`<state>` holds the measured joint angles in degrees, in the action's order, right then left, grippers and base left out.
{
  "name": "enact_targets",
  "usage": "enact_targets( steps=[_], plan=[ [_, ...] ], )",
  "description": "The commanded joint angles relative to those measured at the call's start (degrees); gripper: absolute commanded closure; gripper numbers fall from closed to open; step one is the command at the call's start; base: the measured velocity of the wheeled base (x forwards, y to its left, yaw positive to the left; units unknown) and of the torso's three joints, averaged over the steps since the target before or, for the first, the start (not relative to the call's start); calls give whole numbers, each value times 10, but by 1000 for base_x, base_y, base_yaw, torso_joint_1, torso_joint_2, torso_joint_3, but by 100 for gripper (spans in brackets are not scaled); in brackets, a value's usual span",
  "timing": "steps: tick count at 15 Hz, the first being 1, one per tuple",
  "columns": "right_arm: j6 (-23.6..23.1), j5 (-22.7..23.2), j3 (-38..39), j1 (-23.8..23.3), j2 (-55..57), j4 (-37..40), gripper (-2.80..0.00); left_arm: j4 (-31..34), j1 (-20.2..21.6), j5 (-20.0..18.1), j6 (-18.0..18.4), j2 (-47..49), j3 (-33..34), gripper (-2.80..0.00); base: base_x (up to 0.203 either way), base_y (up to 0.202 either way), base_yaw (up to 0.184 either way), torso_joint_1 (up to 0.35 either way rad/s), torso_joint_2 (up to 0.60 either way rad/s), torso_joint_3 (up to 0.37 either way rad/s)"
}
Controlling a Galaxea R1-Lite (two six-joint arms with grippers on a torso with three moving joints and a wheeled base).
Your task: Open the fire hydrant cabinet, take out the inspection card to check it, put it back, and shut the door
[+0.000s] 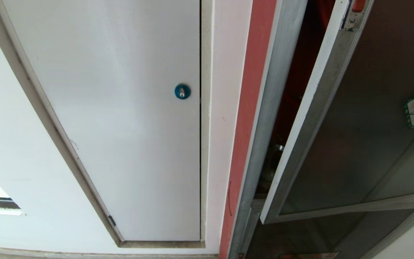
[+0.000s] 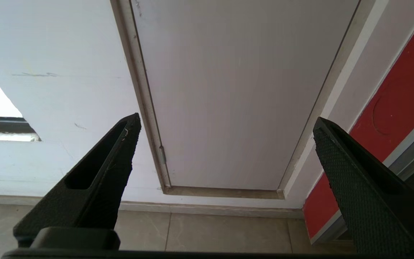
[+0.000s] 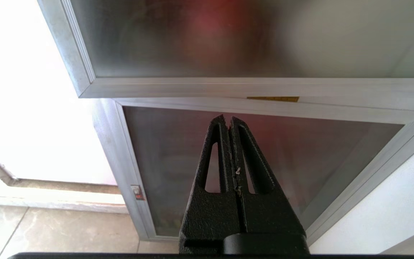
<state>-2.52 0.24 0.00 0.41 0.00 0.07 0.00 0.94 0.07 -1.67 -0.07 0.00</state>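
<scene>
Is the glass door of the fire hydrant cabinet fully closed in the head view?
No, the door stands ajar, with a dark gap along its frame showing the cabinet's red inside.

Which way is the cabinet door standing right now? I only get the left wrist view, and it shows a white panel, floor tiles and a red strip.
Observer: The door stands ajar, its latch edge swung out from the fire hydrant cabinet.
Operator: Is the card visible?
Observer: Yes, it is on the door's glass, at the right of the head view.
Operator: And the right gripper?
Observer: The right gripper is shut on nothing, pointing at the lower glass panel beneath the door.
</scene>
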Motion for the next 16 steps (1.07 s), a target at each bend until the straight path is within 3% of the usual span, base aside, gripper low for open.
enact_targets(
  steps=[1,16],
  plan=[
    [1,0,0,0,1,-1,0,0,0,0,0,1,0,-280,0,0,0,0,0,0],
    [22,-2,-1,0,1,1,0,0,0,0,0,1,0,-280,0,0,0,0,0,0]
  ],
)
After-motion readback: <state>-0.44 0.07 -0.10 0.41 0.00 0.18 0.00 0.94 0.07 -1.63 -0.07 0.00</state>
